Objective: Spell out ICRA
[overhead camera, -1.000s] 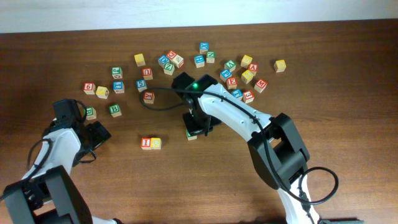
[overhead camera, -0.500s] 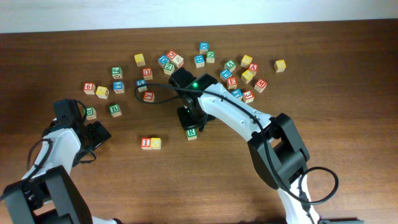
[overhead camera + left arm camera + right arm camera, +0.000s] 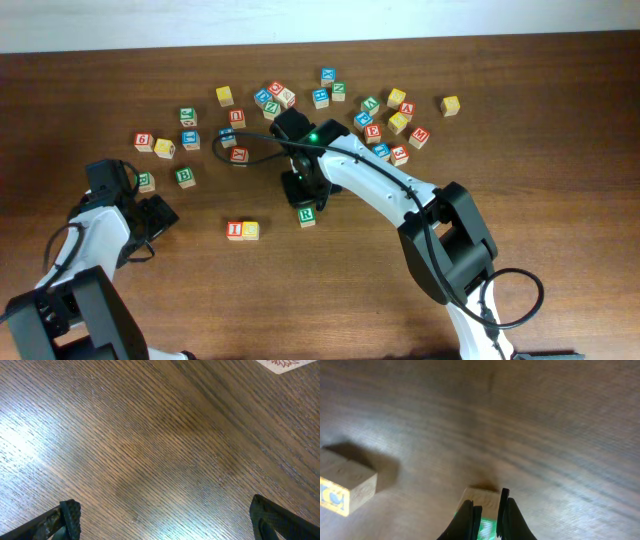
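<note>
- our right gripper (image 3: pixel 488 505) has its fingers pressed nearly together, gripping nothing, tips just beside the green "r" cube (image 3: pixel 307 215).
- that cube sits apart, near the red "i" cube (image 3: pixel 234 230) and yellow cube (image 3: pixel 250 230), which touch side by side.
- our left gripper (image 3: pixel 164 510) hangs spread wide over the bare wooden table (image 3: pixel 150 435).

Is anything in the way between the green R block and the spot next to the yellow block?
Nothing visible is. The green R block sits to the right of the yellow block, apart from it, with only bare table between them. The right gripper is by the R's far side, not in that gap.
</note>
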